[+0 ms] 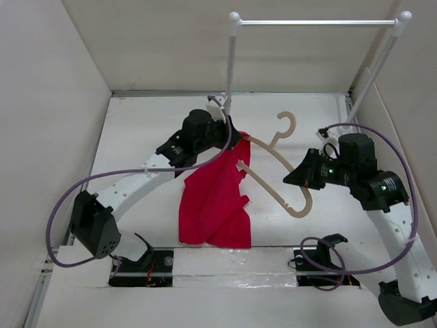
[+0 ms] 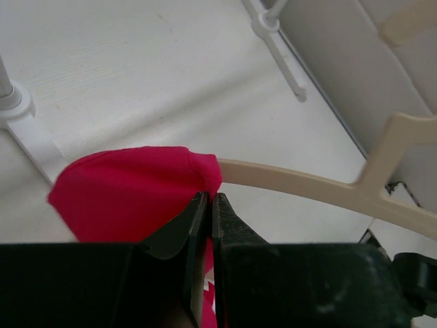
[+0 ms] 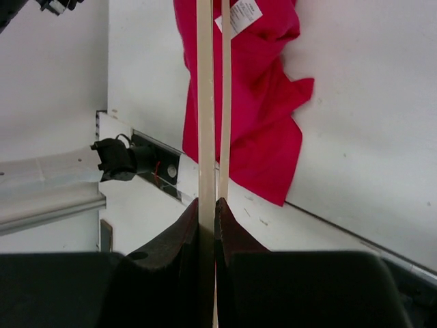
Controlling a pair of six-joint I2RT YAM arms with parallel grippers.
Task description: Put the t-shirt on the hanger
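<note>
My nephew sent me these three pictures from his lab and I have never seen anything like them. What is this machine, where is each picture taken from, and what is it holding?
These are two robot arms bolted at the near edge of a white table. The wide picture comes from a fixed camera above and behind them. The other two come from a small camera on each wrist, looking out past that arm's own two dark fingers.

The left gripper is shut on a red t-shirt, which hangs down from it with its lower part on the table. One end of a pale plastic hanger is tucked into the cloth. The right gripper is shut on the hanger's other end. Behind stands a white rack with a metal bar.
</note>
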